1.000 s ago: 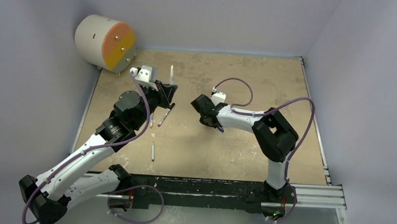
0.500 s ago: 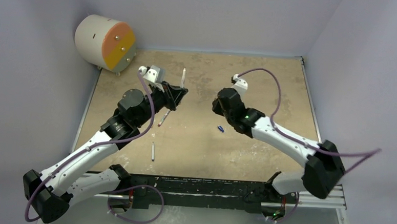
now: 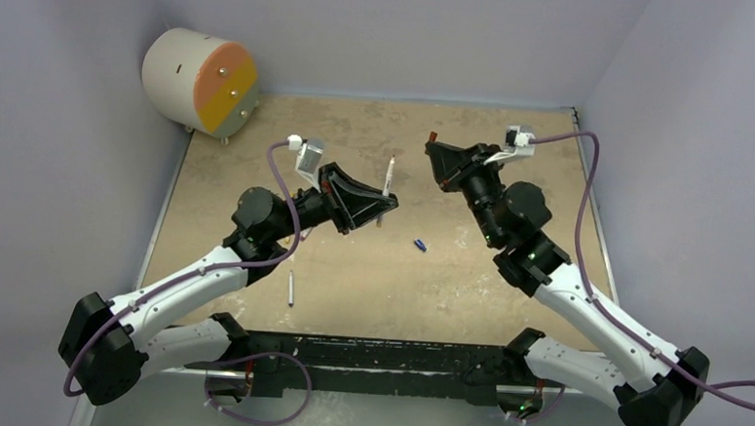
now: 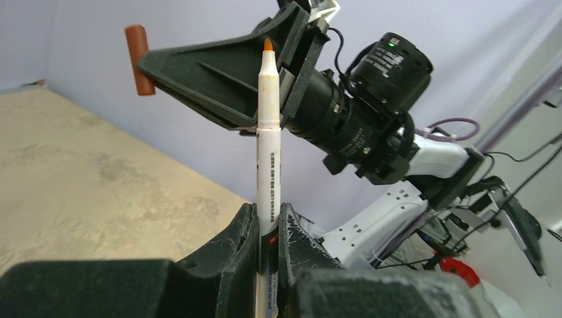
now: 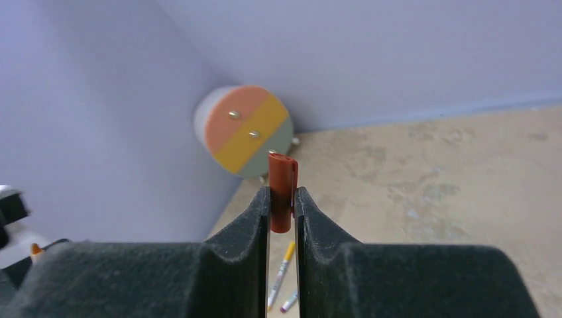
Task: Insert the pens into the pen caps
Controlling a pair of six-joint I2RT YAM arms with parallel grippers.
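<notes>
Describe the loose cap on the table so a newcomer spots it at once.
On the tan table, look at the middle, just nearer the bases than where the left gripper and right gripper face each other. The blue cap lies there alone: stubby and blue, unlike the long white pen off to its left.

Lilac walls [image 3: 383,28] — scuffed tan tabletop [image 3: 447,295], round drum [image 3: 200,80] in corner.

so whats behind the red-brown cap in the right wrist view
A round drum with an orange, yellow and grey-green face. The red-brown cap, pinched in the right gripper, covers part of its lower edge.
</notes>
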